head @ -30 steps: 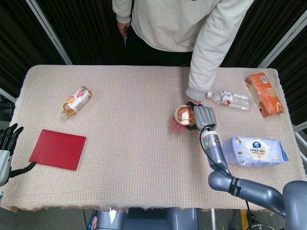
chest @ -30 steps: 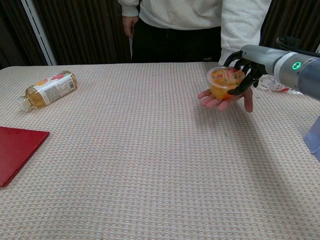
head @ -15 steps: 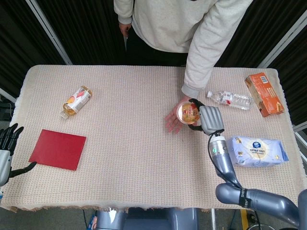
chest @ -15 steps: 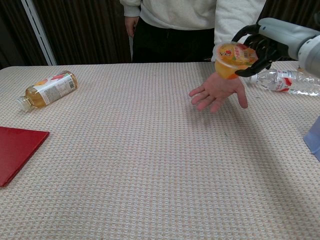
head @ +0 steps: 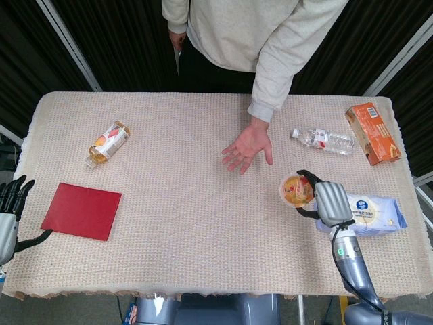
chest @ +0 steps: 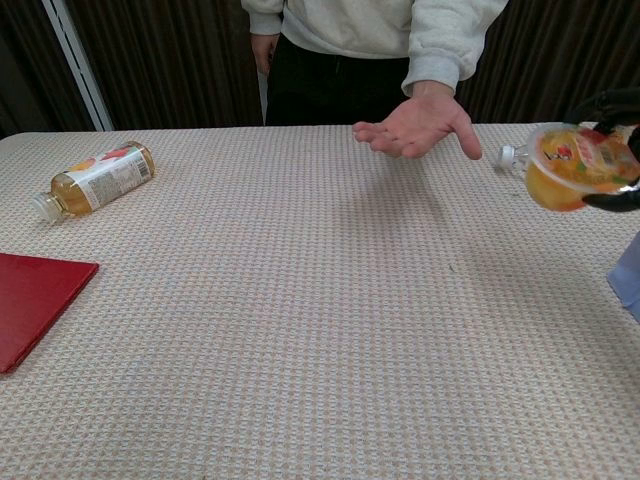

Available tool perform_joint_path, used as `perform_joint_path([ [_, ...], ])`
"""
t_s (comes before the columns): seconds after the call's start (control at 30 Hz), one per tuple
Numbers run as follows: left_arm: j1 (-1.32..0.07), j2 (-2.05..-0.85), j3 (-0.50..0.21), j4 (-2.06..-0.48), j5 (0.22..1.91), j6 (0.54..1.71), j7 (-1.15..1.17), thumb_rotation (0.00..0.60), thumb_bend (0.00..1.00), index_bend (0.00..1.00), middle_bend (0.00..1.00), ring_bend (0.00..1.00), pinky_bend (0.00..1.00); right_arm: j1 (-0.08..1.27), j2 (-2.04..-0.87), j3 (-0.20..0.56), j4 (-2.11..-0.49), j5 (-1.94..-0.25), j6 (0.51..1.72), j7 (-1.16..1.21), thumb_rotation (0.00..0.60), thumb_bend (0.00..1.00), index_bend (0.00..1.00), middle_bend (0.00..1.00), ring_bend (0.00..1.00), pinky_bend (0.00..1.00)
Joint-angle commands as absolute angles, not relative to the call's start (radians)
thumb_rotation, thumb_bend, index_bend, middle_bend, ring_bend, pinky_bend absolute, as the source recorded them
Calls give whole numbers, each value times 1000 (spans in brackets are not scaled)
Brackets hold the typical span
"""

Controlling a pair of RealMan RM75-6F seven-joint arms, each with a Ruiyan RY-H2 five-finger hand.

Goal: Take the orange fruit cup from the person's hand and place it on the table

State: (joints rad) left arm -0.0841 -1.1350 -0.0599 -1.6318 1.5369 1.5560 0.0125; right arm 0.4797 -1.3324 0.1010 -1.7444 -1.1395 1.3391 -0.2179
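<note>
The orange fruit cup (head: 295,189) (chest: 577,168) is a clear tub of orange fruit with a printed lid. My right hand (head: 323,201) (chest: 615,150) grips it from the right side and holds it in the air above the right part of the table (head: 183,183). The person's hand (head: 246,147) (chest: 415,122) hovers open and palm up, apart from the cup, nearer the table's middle. My left hand (head: 9,210) hangs off the table's left edge with its fingers spread and nothing in it.
A juice bottle (head: 108,143) (chest: 95,176) lies at the left, with a red folder (head: 82,210) (chest: 32,300) near the front left. At the right lie a water bottle (head: 324,141), an orange box (head: 373,133) and a blue-white packet (head: 365,213).
My right hand has carried the fruit cup away from the person's palm, rightward and toward me. The person's empty hand has drawn back toward the far side.
</note>
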Motion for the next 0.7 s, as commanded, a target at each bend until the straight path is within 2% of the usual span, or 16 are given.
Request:
perform_joint_path([
  [0.03, -84, -1137, -59, -1631, 1538, 1556, 17, 600, 87, 6, 0, 0, 0, 441, -1351, 49, -1711, -1168, 1341, -202, 600, 307, 626, 633, 538, 584],
  [0.23, -83, -1140, -58, -1633, 1534, 1553, 27, 600, 87, 7, 0, 0, 0, 400, -1427, 12, -1633, -1182, 1322, -169, 600, 301, 586, 559, 477, 571],
  [0.33, -83, -1140, -58, -1633, 1535, 1554, 29, 600, 87, 6, 0, 0, 0, 396, -1448, 5, -1609, -1180, 1307, -180, 600, 265, 474, 420, 332, 426],
  [0.4, -83, -1140, -58, -1633, 1535, 1555, 29, 600, 88, 7, 0, 0, 0, 397, -1458, -3, -1597, -1178, 1289, -193, 600, 231, 366, 284, 176, 278],
  [0.5, -83, -1140, -58, -1633, 1536, 1554, 27, 600, 88, 7, 0, 0, 0, 397, -1463, -2, -1596, -1171, 1266, -204, 600, 187, 227, 111, 21, 130],
  [0.6, -83, -1139, -57, -1632, 1537, 1554, 26, 600, 88, 6, 0, 0, 0, 393, -1458, -4, -1602, -1173, 1256, -214, 600, 156, 138, 5, 0, 18],
  [0.7, -83, -1139, -57, -1632, 1542, 1558, 22, 600, 87, 6, 0, 0, 0, 387, -1452, -10, -1601, -1185, 1263, -241, 600, 141, 111, 0, 0, 0],
])
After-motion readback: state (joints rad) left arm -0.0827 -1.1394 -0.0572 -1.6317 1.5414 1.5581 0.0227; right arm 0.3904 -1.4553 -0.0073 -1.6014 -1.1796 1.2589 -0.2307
